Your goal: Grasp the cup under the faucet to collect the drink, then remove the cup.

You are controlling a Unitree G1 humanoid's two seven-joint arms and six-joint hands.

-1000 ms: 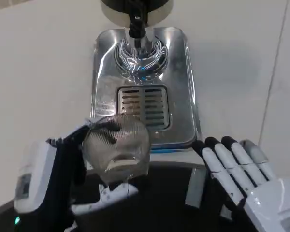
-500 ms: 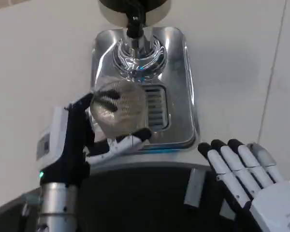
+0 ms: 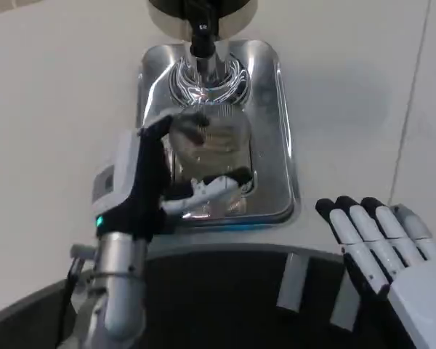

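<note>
While my left hand (image 3: 156,185) grips the clear cup (image 3: 207,145), fingers wrapped around its side and thumb across the front, I hold it over the grille of the shiny metal drip tray (image 3: 272,123), just short of the faucet (image 3: 201,33). I judge this to be the carrying-in step: the cup is near the spout but its mouth seems not quite beneath it, so the next move calls for easing it a little farther forward and keeping it upright and steady there. The cup is thin, see-through plastic with a ribbed wall, round and light, likely to flex if I squeeze hard; I cannot tell whether anything is in it. The tray is a polished rectangle with rounded corners, mirror-bright. My right hand (image 3: 381,251) hovers above the bench (image 3: 51,109) near its edge, fingers straight and holding nothing.
</note>
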